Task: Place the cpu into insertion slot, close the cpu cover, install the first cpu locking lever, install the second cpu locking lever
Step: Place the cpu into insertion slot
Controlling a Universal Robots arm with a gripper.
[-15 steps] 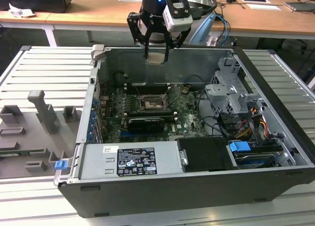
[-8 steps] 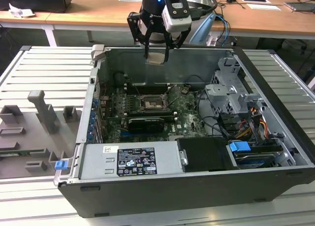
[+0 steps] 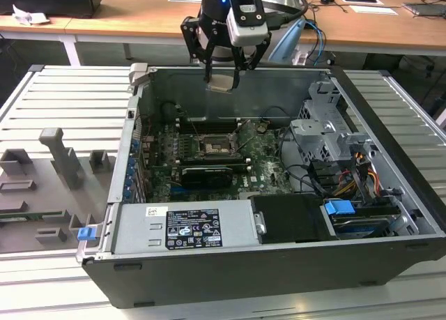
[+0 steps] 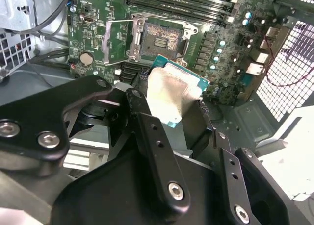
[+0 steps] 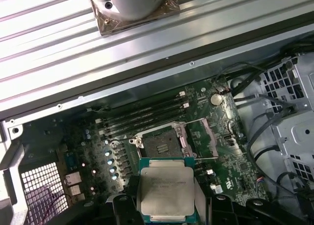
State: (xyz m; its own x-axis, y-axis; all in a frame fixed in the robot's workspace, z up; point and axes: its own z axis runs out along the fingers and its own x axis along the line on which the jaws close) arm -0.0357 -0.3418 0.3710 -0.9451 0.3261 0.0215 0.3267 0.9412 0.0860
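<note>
One gripper, clenched on the cpu by two opposite edges. One cpu, metal top showing, held in the air well above the insertion slot, apart from it. One insertion slot, uncovered, dark pin field bare. One cpu cover, swung open, standing just beside the insertion slot. Long memory slots, near the insertion slot.
</note>
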